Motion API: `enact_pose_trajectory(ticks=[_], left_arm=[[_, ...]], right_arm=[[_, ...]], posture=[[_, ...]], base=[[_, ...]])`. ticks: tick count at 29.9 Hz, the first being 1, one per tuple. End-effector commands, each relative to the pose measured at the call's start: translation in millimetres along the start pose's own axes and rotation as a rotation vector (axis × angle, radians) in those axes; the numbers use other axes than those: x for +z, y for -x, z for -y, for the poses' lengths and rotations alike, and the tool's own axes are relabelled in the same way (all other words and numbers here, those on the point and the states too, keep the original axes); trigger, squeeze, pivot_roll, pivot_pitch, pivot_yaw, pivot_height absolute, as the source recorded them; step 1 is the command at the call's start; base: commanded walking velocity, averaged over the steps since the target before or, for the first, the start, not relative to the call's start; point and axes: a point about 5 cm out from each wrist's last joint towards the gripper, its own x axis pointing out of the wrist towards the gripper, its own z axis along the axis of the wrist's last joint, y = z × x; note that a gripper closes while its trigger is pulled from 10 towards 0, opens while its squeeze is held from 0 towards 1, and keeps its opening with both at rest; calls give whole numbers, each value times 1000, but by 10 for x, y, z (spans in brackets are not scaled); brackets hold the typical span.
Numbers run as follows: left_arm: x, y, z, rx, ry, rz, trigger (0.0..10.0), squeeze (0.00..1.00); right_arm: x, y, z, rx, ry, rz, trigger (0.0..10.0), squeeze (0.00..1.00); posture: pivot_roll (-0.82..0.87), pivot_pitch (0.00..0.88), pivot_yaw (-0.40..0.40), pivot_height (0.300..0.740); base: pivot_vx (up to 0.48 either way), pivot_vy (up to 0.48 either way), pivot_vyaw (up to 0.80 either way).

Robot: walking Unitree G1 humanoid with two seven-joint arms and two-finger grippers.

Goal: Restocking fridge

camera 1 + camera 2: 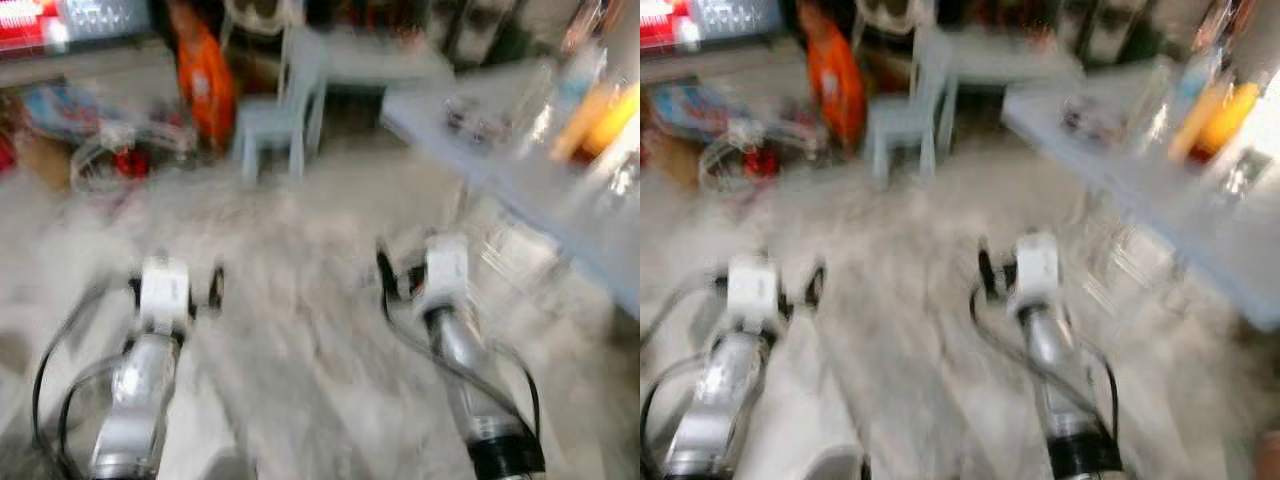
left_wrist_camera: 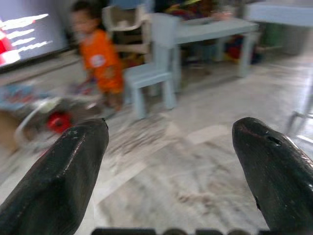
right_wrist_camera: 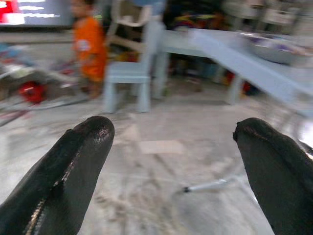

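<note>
The head views are blurred by motion. Both silver arms reach forward over a pale marble floor (image 1: pixel 300 330). My left gripper (image 2: pixel 171 132) is open, its two black fingers (image 2: pixel 63 176) wide apart with nothing but floor between them. My right gripper (image 3: pixel 173 129) is open too and holds nothing. At the right, a light blue table (image 1: pixel 520 175) carries bottles, among them an orange one (image 1: pixel 595 120) and a clear one with a blue top (image 1: pixel 575 80); they are too blurred to name.
A person in an orange top (image 1: pixel 205 85) stands at the back left beside a small pale blue chair (image 1: pixel 275 125). Toys and clutter (image 1: pixel 110 145) lie on the floor at the left. A low pale table (image 2: pixel 215 32) stands behind the chair.
</note>
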Motion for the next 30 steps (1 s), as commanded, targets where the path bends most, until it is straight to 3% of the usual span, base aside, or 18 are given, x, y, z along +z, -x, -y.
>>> enact_pose_trajectory(ticks=[1,5,17,20,30], left_arm=[[28,-28,107,-37,14,6,10000,0],[23,-34,135,-37,22,6,10000,0],[2,-23,178,-45,40,10,10000,0],[2,-26,181,-48,36,10,10000,0],[14,-46,183,-56,42,23,10000,0]], right_arm=[[7,18,121,-36,5,-3,10000,0],[-8,33,141,-53,-24,-5,10000,0],[-4,13,235,-160,-21,-18,10000,0],[-5,7,218,-147,-81,-15,10000,0],[24,7,159,-100,-136,-8,10000,0]], posture=[[27,17,-73,740],[28,17,-71,740],[21,11,-71,740],[20,11,-71,740],[21,12,-73,740]], base=[[405,259,-800],[392,276,-727],[381,291,0],[347,330,0],[343,335,0]])
